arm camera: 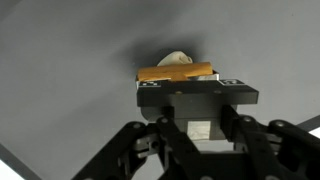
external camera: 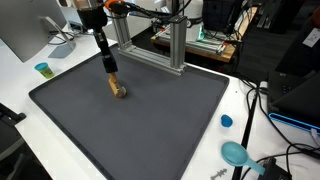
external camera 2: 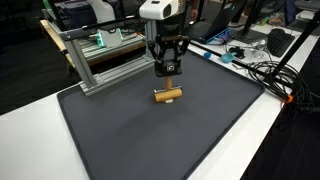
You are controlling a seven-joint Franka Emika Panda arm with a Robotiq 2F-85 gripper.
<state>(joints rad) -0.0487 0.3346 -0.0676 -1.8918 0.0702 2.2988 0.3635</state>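
Observation:
My gripper point(external camera: 110, 62) point(external camera 2: 168, 68) hangs over the far part of a dark grey mat point(external camera: 150, 130) point(external camera 2: 150, 140). In the wrist view the gripper point(arm camera: 197, 115) looks like a black block point(arm camera: 195, 94), with a pale patch showing between the fingers. Held in the gripper above the mat is a small wooden roller point(external camera: 118, 90) point(external camera 2: 167, 96) point(arm camera: 176, 72) with a small whitish piece point(arm camera: 177, 58) against it. The gripper holds the roller in the exterior views.
An aluminium frame point(external camera: 160, 40) point(external camera 2: 100, 60) stands at the mat's far edge. A small blue cup point(external camera: 43, 69), a blue lid point(external camera: 226, 121) and a teal scoop-like thing point(external camera: 236, 153) lie on the white table. Cables point(external camera 2: 265, 70) run along one side.

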